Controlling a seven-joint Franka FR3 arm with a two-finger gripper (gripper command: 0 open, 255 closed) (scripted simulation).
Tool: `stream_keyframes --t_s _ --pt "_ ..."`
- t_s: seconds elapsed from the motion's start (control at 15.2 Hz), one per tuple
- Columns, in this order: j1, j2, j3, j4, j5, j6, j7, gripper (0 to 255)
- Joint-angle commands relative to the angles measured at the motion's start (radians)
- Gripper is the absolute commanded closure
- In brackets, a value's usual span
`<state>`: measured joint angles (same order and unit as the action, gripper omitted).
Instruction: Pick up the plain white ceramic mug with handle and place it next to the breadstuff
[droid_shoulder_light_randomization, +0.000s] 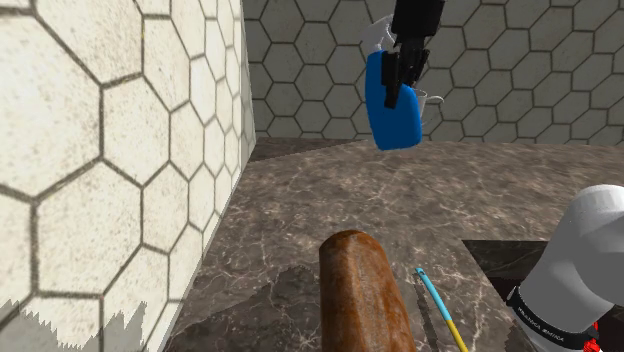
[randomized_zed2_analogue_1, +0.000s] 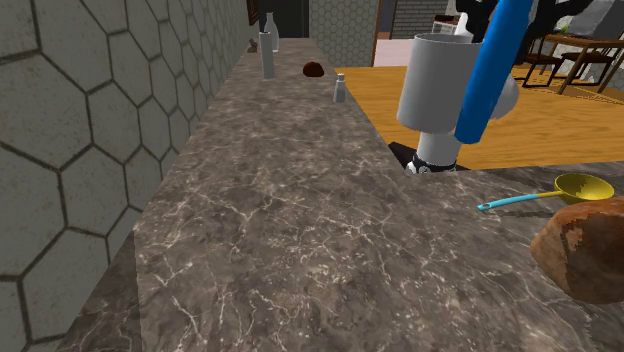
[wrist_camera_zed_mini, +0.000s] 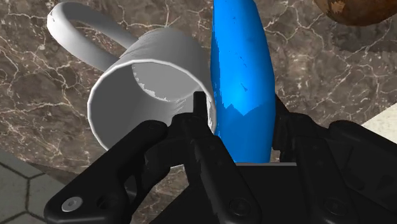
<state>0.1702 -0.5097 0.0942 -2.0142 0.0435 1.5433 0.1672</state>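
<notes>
The white mug (wrist_camera_zed_mini: 137, 89), handle (wrist_camera_zed_mini: 76, 28) turned away from the fingers, hangs tilted above the brown marble counter (wrist_camera_zed_mini: 38, 95). My black gripper (wrist_camera_zed_mini: 240, 113) is shut: one fingertip (wrist_camera_zed_mini: 199, 105) sits just inside the mug's rim, and the mug's wall and a blue bottle (wrist_camera_zed_mini: 242, 70) are clasped together against the other finger. In the shoulder view the gripper (droid_shoulder_light_randomization: 405, 82) is high near the back wall, with the blue bottle (droid_shoulder_light_randomization: 393, 105) hanging below it and a sliver of the mug (droid_shoulder_light_randomization: 433, 98) behind. The brown bread loaf (droid_shoulder_light_randomization: 365, 295) lies on the counter near the stand; the second exterior view has this bread (randomized_zed2_analogue_1: 585, 250) at its right edge.
A spoon with a blue handle and yellow bowl (randomized_zed2_analogue_1: 560, 190) lies beside the bread. My white arm (randomized_zed2_analogue_1: 440, 100) rises behind it. A hexagon-tiled wall (droid_shoulder_light_randomization: 110, 150) borders the counter. Far along the counter stand two taller bottles, a small one and a dark brown lump (randomized_zed2_analogue_1: 315, 70).
</notes>
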Motion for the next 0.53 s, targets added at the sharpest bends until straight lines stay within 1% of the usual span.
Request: stream_keyframes --t_s 0.0,0.46 --pt "0.014 -0.044 0.029 -0.039 0.017 -0.004 0.039 255" --pt "0.065 -0.164 0.14 -0.106 0.093 -0.046 0.181 255"
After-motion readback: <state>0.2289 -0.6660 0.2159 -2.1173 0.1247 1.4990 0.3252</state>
